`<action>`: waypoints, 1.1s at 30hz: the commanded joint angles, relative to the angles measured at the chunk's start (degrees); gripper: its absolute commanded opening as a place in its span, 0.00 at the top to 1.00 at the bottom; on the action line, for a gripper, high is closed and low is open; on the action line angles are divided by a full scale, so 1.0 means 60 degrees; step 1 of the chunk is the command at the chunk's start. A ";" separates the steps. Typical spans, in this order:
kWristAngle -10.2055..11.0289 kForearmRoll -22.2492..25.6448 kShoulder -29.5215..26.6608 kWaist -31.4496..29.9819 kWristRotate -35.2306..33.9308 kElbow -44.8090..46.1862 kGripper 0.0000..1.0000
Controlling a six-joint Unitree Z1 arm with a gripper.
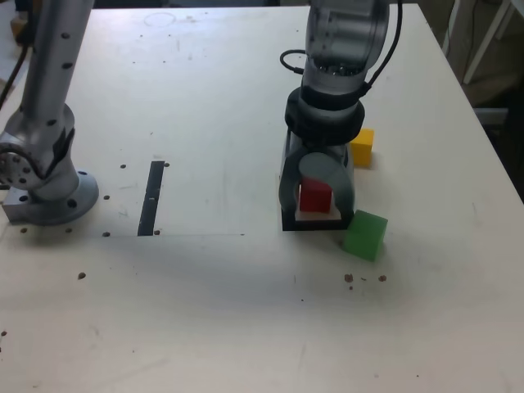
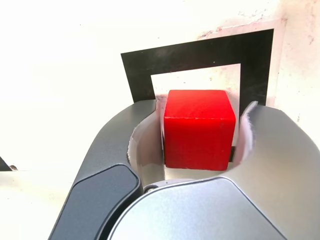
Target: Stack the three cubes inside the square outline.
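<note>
In the exterior view, going left to right, the black square outline (image 1: 289, 222) lies partly hidden under the gripper (image 1: 317, 196), whose parted fingers flank the red cube (image 1: 315, 196) inside it, any contact unclear, while the yellow cube (image 1: 363, 148), partly covered, and green cube (image 1: 365, 235) are missing from the wrist view.

Upper middle of the exterior view, a light grey cylindrical arm section (image 1: 348, 33) meets a dark, nearly black joint collar (image 1: 326, 110); 1 black cable (image 1: 396, 45) loops beside it. The jaws (image 2: 198, 131), seen in the wrist view, are 2 curved grey shells with pale inner faces; 1 carries a darker rounded panel (image 2: 102, 202) with a black edge.
</note>
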 commanded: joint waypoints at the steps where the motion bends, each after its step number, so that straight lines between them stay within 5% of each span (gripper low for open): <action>1: 0.0077 0.0082 -0.0203 0.0020 -0.0015 0.0042 0.00; 8: 0.0513 0.0958 -0.0689 0.0110 0.0176 -0.0269 0.00; 20: 0.1554 0.3040 -0.0490 0.0990 0.2311 -0.2742 0.00; 33: 0.1395 0.3484 0.1183 0.1724 0.3409 -0.4514 0.01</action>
